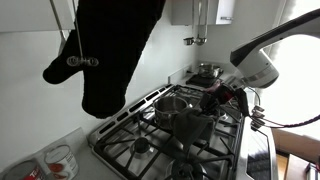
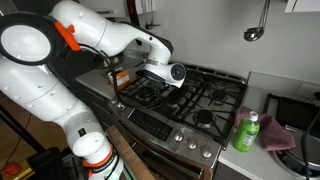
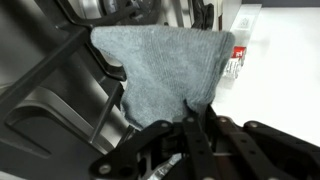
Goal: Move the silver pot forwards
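The silver pot (image 1: 172,112) stands upright on the stove grates (image 1: 140,140), near the middle of the cooktop. My gripper (image 1: 214,99) hangs just beside the pot's side, low over the grates, and also shows in an exterior view (image 2: 163,78). In the wrist view the pot is out of sight. There my gripper (image 3: 192,112) has its fingers closed on the near edge of a grey cloth (image 3: 165,60). They hold the cloth.
A smaller shiny pan (image 1: 207,70) sits on the counter past the far end of the stove. A black oven mitt (image 1: 110,50) hangs in front of the camera. A green bottle (image 2: 247,130) and a pink cloth (image 2: 281,136) lie on the counter beside the stove.
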